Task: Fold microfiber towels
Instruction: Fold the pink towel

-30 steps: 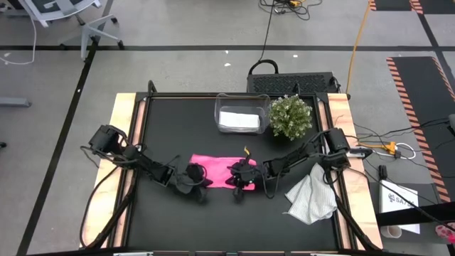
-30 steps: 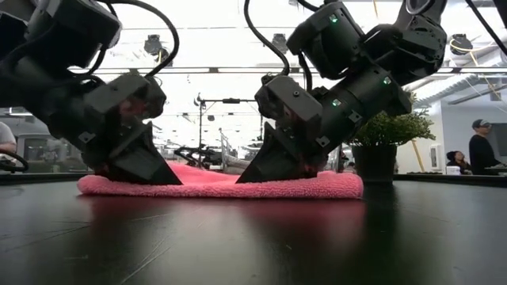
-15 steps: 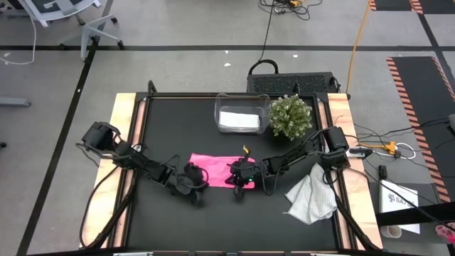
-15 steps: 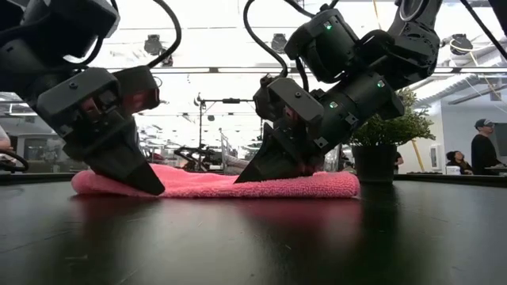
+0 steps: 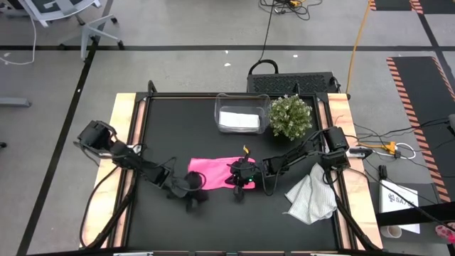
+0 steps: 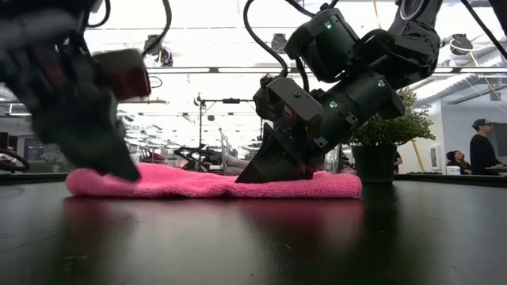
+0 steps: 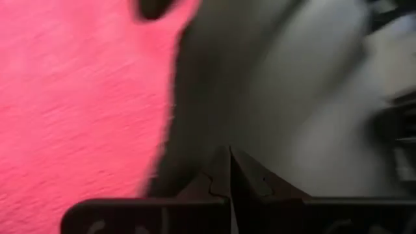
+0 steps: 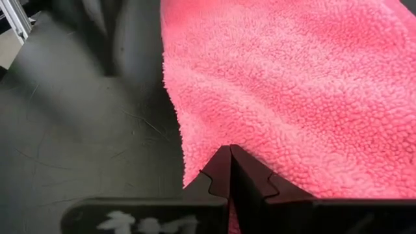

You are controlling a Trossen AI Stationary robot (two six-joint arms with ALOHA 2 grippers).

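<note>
The bright pink towel (image 5: 213, 169) lies flat on the black table (image 5: 178, 121), in the middle. My right gripper (image 5: 239, 181) is shut, its tip down on the towel. My left gripper (image 5: 188, 190) is shut at the towel's left near corner; in the left wrist view its tip (image 7: 229, 153) shows over bare table beside the pink edge (image 7: 149, 149). One white towel (image 5: 239, 119) lies folded in the clear bin (image 5: 242, 99). A pale grey towel (image 5: 311, 197) lies crumpled at the right near side. My right gripper presses its shut fingertips (image 8: 221, 170) down on the pink towel close to its near edge (image 8: 195, 156), right of the middle. The fingers slant down from the table's right. The towel lies flat on the table under them (image 6: 244, 178). My left gripper: I cannot tell whether it touches the towel.
A potted plant (image 5: 290, 116) stands at the back right beside the bin. Wooden strips (image 5: 122, 121) run along the table's left and right sides. People (image 6: 480, 142) show in the room beyond the table.
My left gripper, shut, has slid toward the table's left and near edges, off the pink towel's top to its left end. The towel's left end has been drawn a little to the left; the part under my right gripper has stayed.
</note>
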